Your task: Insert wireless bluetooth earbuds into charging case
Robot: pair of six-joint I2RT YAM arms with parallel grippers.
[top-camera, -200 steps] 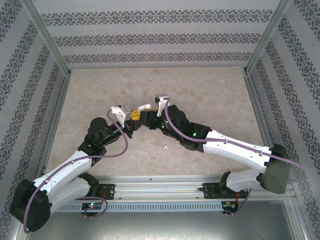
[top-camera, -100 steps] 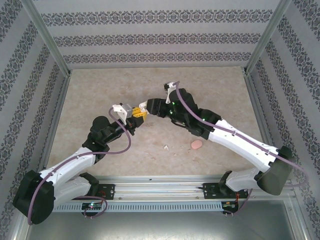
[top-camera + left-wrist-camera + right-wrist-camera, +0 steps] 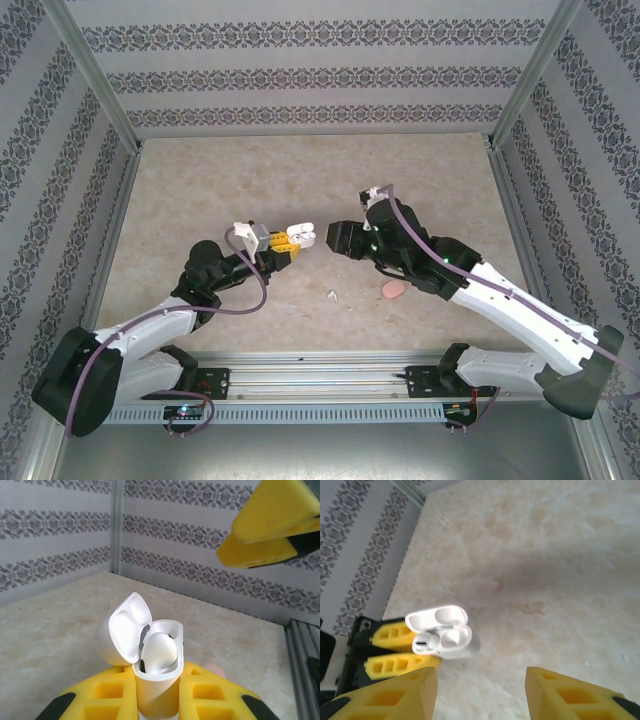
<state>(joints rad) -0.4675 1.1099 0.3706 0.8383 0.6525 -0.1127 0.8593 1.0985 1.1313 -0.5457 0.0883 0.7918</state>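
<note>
while the left gripper (image 3: 290,241) keeps its yellow fingers (image 3: 102,697) shut tight on the charging case (image 3: 303,234), the right gripper (image 3: 327,238) has moved back from it. a second ago the right one was up close by the case with a little white thing at its tip. half a second ago it was touching the case. now it sits just beside the case with a gap between them.

seen from the right wrist, the right gripper (image 3: 481,690) has its fingers (image 3: 410,692) partly open and nothing is between them. so it has let go of what it carried.

the case is held up off the table (image 3: 200,180), near the middle. its lid (image 3: 122,635) is tipped back and open. from the left wrist, one white earbud (image 3: 160,652) sits down inside the case (image 3: 155,692). i think that is the one the right gripper just put in. i cannot tell if the other hole is full, as the lid hides some of it.

a tiny white bit (image 3: 331,294) lies on the table in front of the two grippers. it looks like a scrap. a small pink thing (image 3: 394,290) lies near it, under the right arm.

so i think one earbud is done. next the right gripper would need to go down and pick up the little white bit, which is very small and easy to miss.
</note>
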